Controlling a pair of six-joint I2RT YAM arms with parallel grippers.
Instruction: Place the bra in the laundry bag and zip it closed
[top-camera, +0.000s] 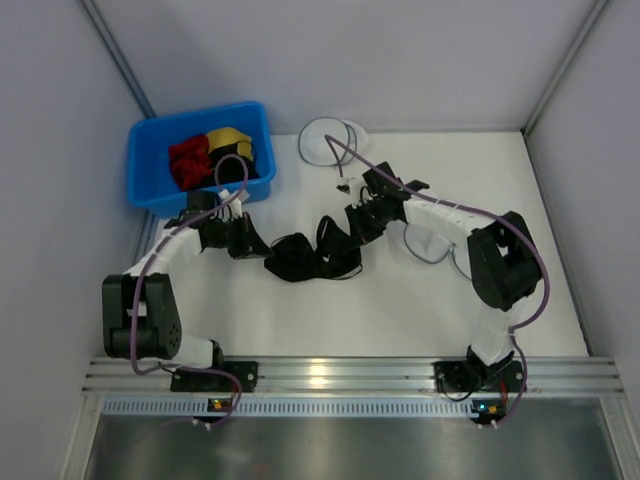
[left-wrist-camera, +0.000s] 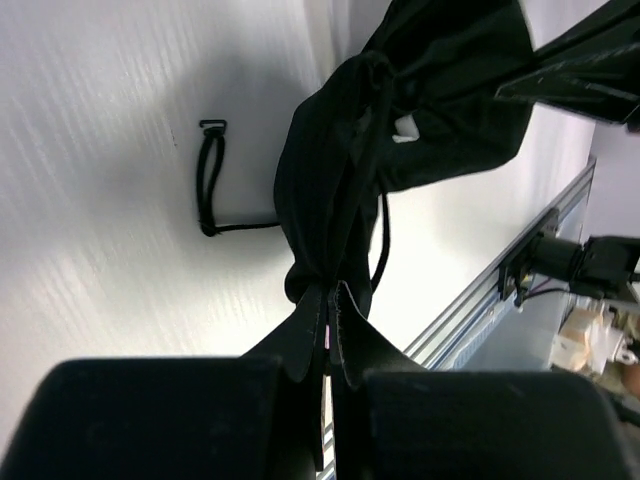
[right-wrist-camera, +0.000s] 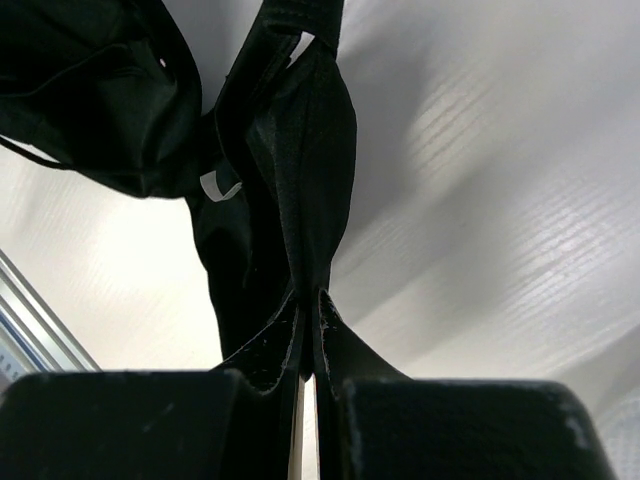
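The black bra (top-camera: 300, 258) hangs bunched between my two grippers over the middle of the white table. My left gripper (top-camera: 262, 250) is shut on its left end; in the left wrist view the bra (left-wrist-camera: 340, 180) runs up from the pinched jaws of the left gripper (left-wrist-camera: 330, 320), and a thin strap (left-wrist-camera: 210, 185) trails on the table. My right gripper (top-camera: 352, 232) is shut on the right end, where the bra (right-wrist-camera: 300, 150) is squeezed between the closed tips of the right gripper (right-wrist-camera: 310, 310). The laundry bag (top-camera: 437, 248), a see-through hoop, lies partly under the right arm.
A blue bin (top-camera: 150, 150) at the back left holds a red garment (top-camera: 188, 160) and a yellow-and-black garment (top-camera: 232, 140). A whiter round mesh case (top-camera: 330, 140) lies at the back centre. The metal rail (top-camera: 330, 375) runs along the near edge.
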